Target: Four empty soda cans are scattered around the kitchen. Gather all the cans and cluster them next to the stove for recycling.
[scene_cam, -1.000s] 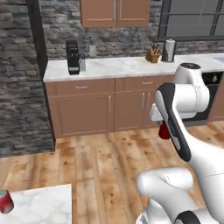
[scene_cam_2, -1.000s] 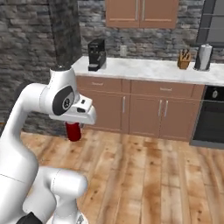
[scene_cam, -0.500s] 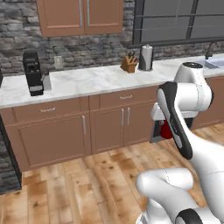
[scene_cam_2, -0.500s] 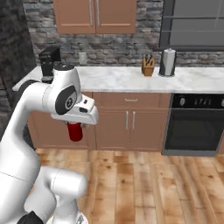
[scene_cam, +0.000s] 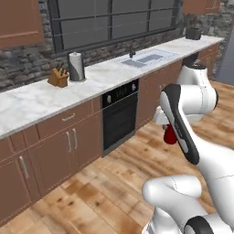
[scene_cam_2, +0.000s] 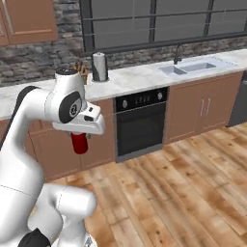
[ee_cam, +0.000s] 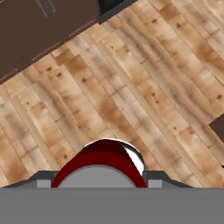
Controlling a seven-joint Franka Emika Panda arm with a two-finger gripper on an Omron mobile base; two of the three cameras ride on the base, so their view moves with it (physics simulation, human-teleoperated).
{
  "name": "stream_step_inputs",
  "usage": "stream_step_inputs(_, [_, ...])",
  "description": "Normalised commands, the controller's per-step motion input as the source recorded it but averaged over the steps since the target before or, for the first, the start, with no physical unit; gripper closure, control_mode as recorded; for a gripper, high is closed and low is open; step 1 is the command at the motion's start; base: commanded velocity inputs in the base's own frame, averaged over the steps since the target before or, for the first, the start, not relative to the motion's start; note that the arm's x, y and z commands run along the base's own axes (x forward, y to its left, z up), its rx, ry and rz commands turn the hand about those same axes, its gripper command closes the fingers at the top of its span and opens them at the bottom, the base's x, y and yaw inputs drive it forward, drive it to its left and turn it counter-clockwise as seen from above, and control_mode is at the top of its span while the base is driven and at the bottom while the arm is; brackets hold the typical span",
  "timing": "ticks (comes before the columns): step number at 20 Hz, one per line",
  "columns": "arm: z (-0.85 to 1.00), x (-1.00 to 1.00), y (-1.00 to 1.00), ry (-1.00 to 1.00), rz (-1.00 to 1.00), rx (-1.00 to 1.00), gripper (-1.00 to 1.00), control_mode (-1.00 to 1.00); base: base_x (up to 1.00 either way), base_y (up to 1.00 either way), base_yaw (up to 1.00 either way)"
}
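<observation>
A red soda can (scene_cam: 170,136) hangs upright over the wooden floor, gripped from above by my gripper (scene_cam: 169,130). From the other side the red can (scene_cam_2: 79,144) shows below the white hand, with the gripper (scene_cam_2: 79,137) shut on its upper part. In the hand view the can's red body and silver rim (ee_cam: 105,156) sit between the two dark finger tips, with floor planks beyond. The stove is out of view.
A marble counter (scene_cam: 27,107) on brown cabinets runs along the wall. It holds a knife block (scene_cam: 58,77), a paper towel roll (scene_cam: 76,66) and a sink (scene_cam: 145,59). A black oven front (scene_cam_2: 142,123) is set under it. Open wooden floor (scene_cam_2: 183,183) lies ahead.
The whole picture has slid left because the base moved. The coffee machine has left both views and the oven front and sink have come in. The can stays gripped.
</observation>
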Motion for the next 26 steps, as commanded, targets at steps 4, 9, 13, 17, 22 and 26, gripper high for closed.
stream_step_inputs(4, [0.00, 0.00, 0.00, 0.00, 0.00, 0.00, 1.00, 1.00, 0.48, 0.05, -0.75])
stream_step_inputs(9, [0.00, 0.00, 0.00, 0.00, 0.00, 0.00, 1.00, 1.00, 0.69, 0.07, -0.68])
stream_step_inputs(13, [0.00, 0.00, 0.00, 0.00, 0.00, 0.00, 1.00, 1.00, 0.96, 0.43, -0.55])
stream_step_inputs(17, [0.00, 0.00, 0.00, 0.00, 0.00, 0.00, 1.00, 1.00, 1.00, 0.70, -0.38])
stream_step_inputs(22, [0.00, 0.00, 0.00, 0.00, 0.00, 0.00, 1.00, 1.00, 1.00, 0.57, -0.44])
stream_step_inputs(26, [0.00, 0.00, 0.00, 0.00, 0.00, 0.00, 1.00, 1.00, 1.00, 0.31, -0.50])
